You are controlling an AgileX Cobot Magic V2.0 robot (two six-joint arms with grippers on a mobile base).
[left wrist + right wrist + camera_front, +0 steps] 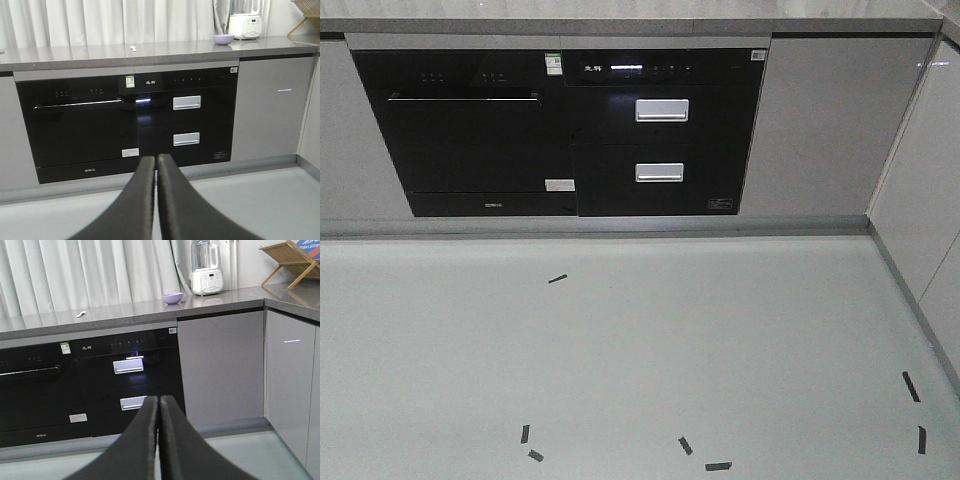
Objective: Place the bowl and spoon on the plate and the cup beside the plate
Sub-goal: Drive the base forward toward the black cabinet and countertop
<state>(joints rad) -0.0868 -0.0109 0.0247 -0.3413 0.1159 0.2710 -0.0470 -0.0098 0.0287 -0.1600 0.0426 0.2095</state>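
Observation:
A lavender bowl [223, 39] sits on the grey countertop [165, 50] beside a white blender; the right wrist view shows the same bowl [172, 298]. A small pale spoon [133, 48] lies on the counter to the bowl's left, also seen as the spoon [80, 314] from the right wrist. Plate and cup are out of view. My left gripper [155, 160] is shut with nothing in it, raised in front of the cabinets, far from the counter. My right gripper [159, 400] is likewise shut and empty.
Below the counter stand a black built-in oven [470, 130] and black drawers with silver handles [662, 110]. A white blender [206, 270] and a wooden rack [292, 260] stand on the counter. Black tape marks [558, 278] dot the pale floor. Grey cabinets [940, 230] close the right side.

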